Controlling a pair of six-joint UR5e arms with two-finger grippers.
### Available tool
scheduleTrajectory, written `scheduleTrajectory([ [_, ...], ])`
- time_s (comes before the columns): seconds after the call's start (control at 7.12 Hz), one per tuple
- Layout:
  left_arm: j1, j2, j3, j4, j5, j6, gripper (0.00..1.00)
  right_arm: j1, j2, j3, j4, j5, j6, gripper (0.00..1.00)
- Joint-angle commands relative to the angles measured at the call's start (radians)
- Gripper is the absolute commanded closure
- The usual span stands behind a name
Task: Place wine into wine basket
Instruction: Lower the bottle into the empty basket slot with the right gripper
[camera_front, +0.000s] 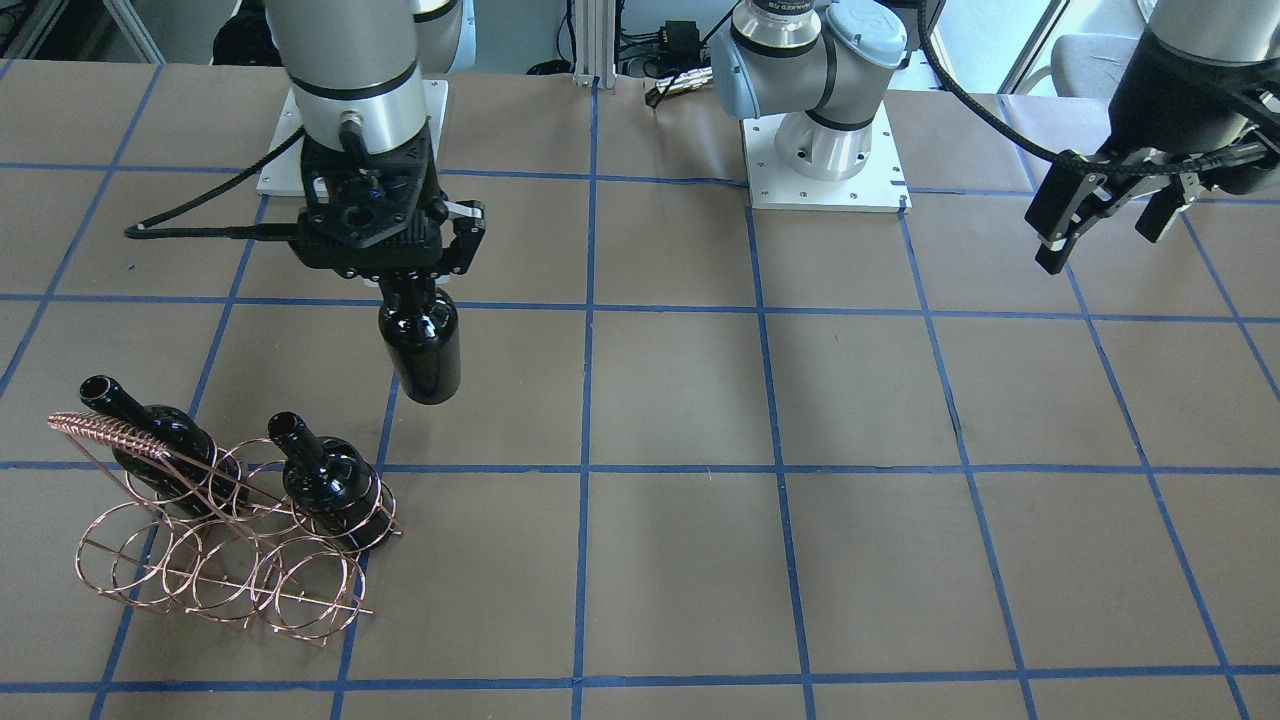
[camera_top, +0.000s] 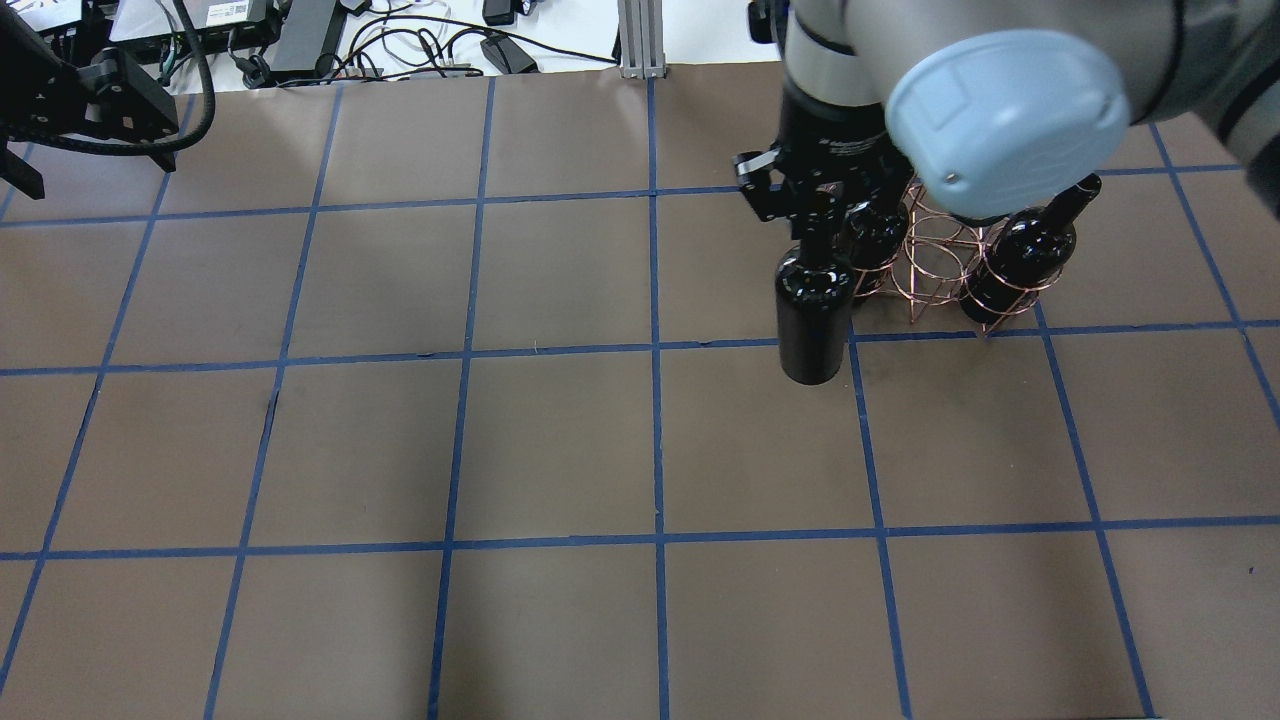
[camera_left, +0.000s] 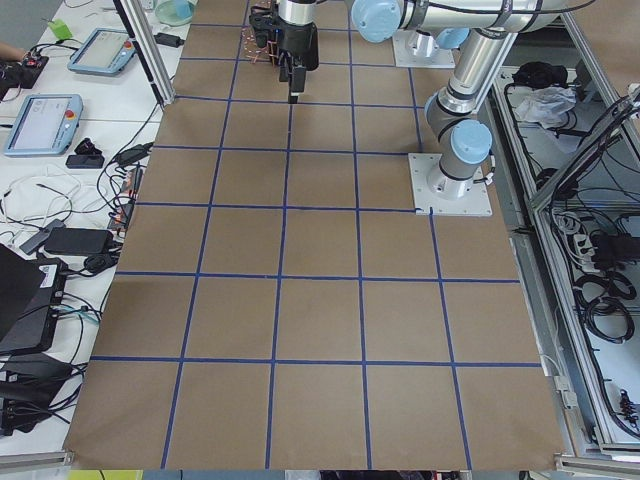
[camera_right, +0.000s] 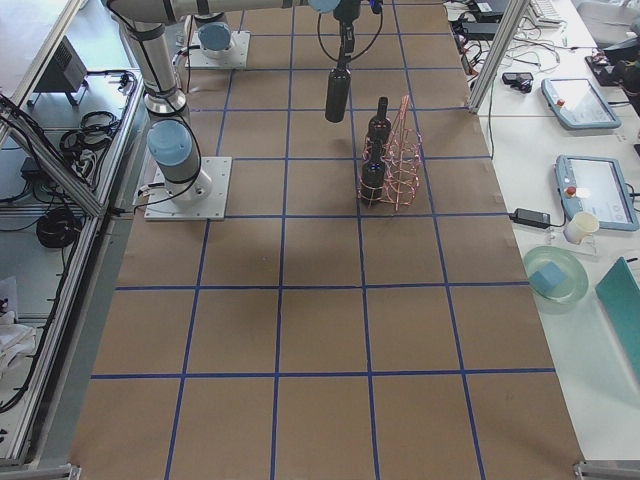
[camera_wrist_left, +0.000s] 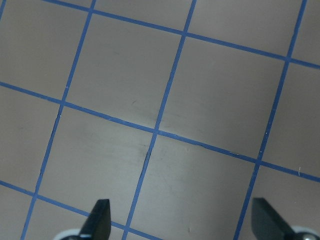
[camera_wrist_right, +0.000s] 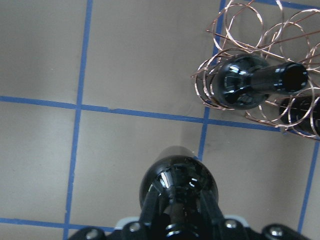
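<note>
My right gripper (camera_front: 408, 278) is shut on the neck of a near-black wine bottle (camera_front: 421, 345). The bottle hangs upright above the table, a little apart from the copper wire wine basket (camera_front: 215, 575). Two like bottles (camera_front: 155, 432) (camera_front: 330, 480) lie in the basket's rings, necks up and tilted. In the overhead view the held bottle (camera_top: 812, 320) is just left of the basket (camera_top: 935, 270). In the right wrist view the held bottle (camera_wrist_right: 177, 187) is below the basket (camera_wrist_right: 240, 30). My left gripper (camera_front: 1105, 235) is open and empty, far off over bare table (camera_wrist_left: 182, 222).
The table is covered in brown paper with a blue tape grid (camera_front: 700, 470). The two arm bases (camera_front: 825, 150) stand at the robot's side. Cables and boxes (camera_top: 300, 30) lie beyond the table's far edge. Tablets and a bowl (camera_right: 555, 275) sit on side benches.
</note>
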Motion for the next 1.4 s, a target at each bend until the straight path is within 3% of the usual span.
scheduleTrajectory([
  [0.0, -0.005, 0.013, -0.001, -0.02, -0.006, -0.003, 0.0, -0.134, -0.033, 0.001, 0.011, -0.004, -0.136, 0.81],
  [0.42, -0.071, -0.014, -0.007, -0.031, -0.014, 0.039, 0.0, -0.208, -0.066, -0.031, 0.005, 0.004, -0.185, 0.83],
  [0.56, -0.077, -0.025, -0.01, -0.034, -0.014, 0.039, 0.0, -0.258, -0.057, -0.054, -0.003, 0.039, -0.205, 0.84],
  [0.7, -0.08, -0.025, 0.002, -0.09, -0.018, 0.039, 0.0, -0.349, -0.04, -0.064, -0.007, 0.145, -0.249, 0.87],
  [1.26, -0.141, -0.024, -0.007, -0.112, -0.018, 0.025, 0.0, -0.369, 0.041, -0.074, -0.105, 0.174, -0.27, 0.87],
])
